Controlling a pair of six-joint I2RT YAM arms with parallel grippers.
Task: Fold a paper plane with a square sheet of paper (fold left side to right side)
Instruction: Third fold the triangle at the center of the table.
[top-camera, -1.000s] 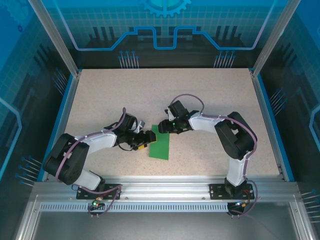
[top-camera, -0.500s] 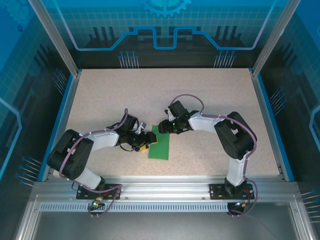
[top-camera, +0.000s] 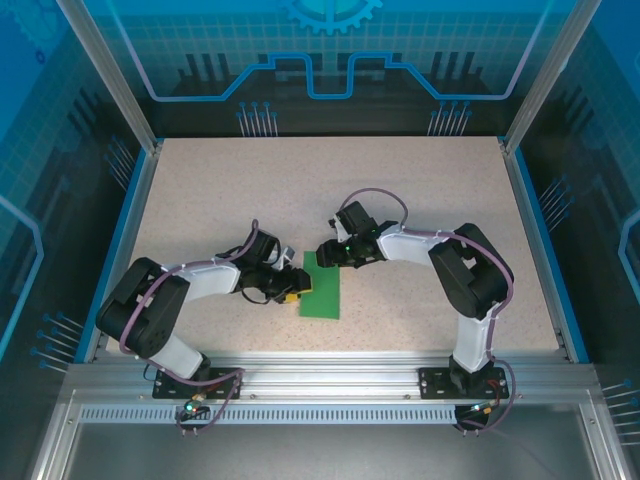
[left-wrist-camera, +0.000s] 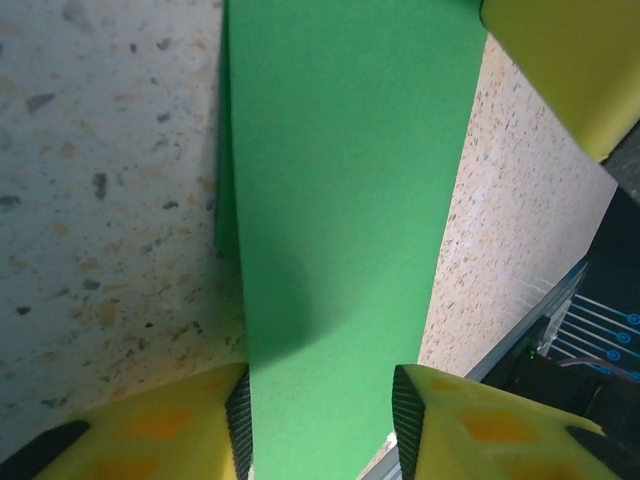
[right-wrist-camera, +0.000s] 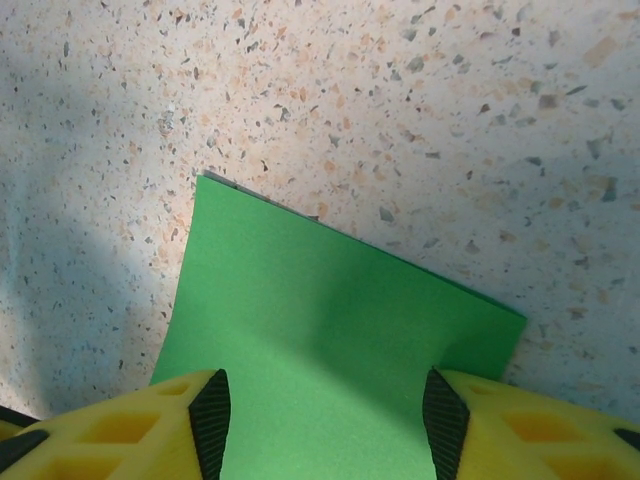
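The jaws of the left gripper (left-wrist-camera: 320, 420) are spread. In the left wrist view I see its two yellow fingers (left-wrist-camera: 160, 430) in the bottom corners, with a strip of the green paper (left-wrist-camera: 340, 200) running up the frame between them. I cannot tell if the pads touch the paper's edges.

The jaws of the right gripper (right-wrist-camera: 325, 420) are spread too. In the right wrist view its two yellow fingers (right-wrist-camera: 130, 425) sit at the bottom of the frame. The green paper (right-wrist-camera: 340, 340) lies flat between them, and its far corner points to the right side of the frame.

I count one sheet of paper, two arms and two grippers. From the top view the green paper (top-camera: 322, 290) is a tall narrow shape, a little below the middle of the frame, lying on the speckled surface (top-camera: 420, 190). The left gripper (top-camera: 292, 288) is at the paper's left edge. The right gripper (top-camera: 325, 250) is at its top end.

In the left wrist view, a thin darker green line runs along the paper's left edge, like a second layer.
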